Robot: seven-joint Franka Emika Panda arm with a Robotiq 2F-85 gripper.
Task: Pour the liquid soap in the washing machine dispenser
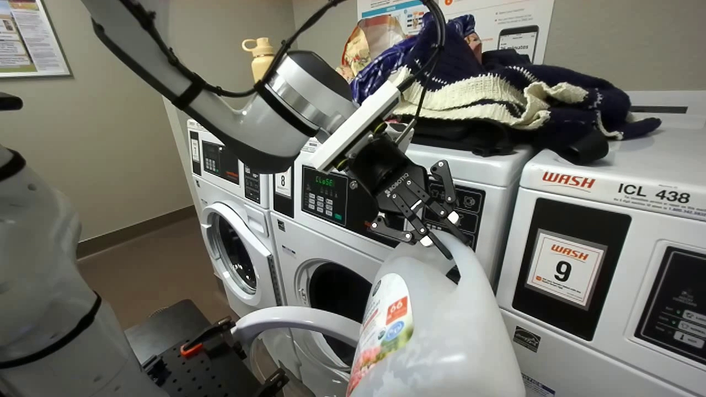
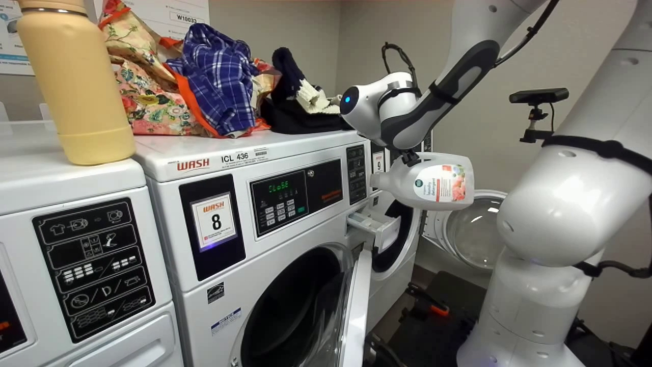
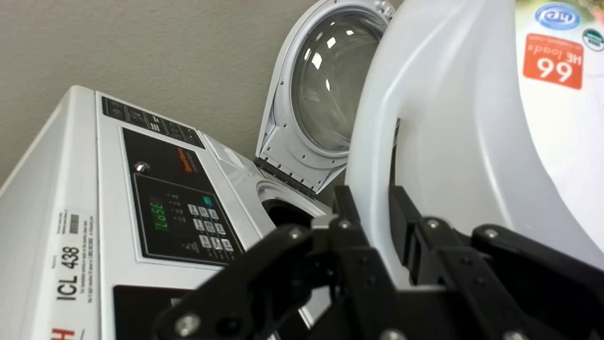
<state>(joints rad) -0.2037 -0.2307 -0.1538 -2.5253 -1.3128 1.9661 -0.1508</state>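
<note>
Jug (image 2: 447,196) lies on its side in mid-air, roughly level, its neck (image 2: 383,181) toward washer 8 (image 2: 260,260) and, as seen in an exterior view, above the drawer (image 2: 388,235). The gripper (image 3: 372,203) is closed down on the handle (image 3: 367,160), one finger (image 3: 403,208) through its opening and another outside, with only the plastic between.

As I judge it, the setting-up is done: jug up and tilted, drawer pulled out, neck about where it should pour. Nothing is seen running out, and the neck is too small to tell whether it is capped. Left, it seems: lining up more exactly, tipping the neck lower, pouring, then righting the jug.

Washer 8 has its door (image 2: 360,306) swung open, and on its top sit a floral bag (image 2: 147,102), plaid cloth (image 2: 216,84) and a navy-and-cream knit (image 1: 496,99). A tan bottle (image 2: 76,86) stands on the next washer (image 2: 51,196); on the opposite side is washer 9 (image 1: 620,298). Walls (image 1: 138,127) are plain beige, with a poster (image 1: 518,16) and a framed board (image 1: 33,38). Beside the arm (image 2: 550,204) is a black plate (image 1: 204,366) with holes.
</note>
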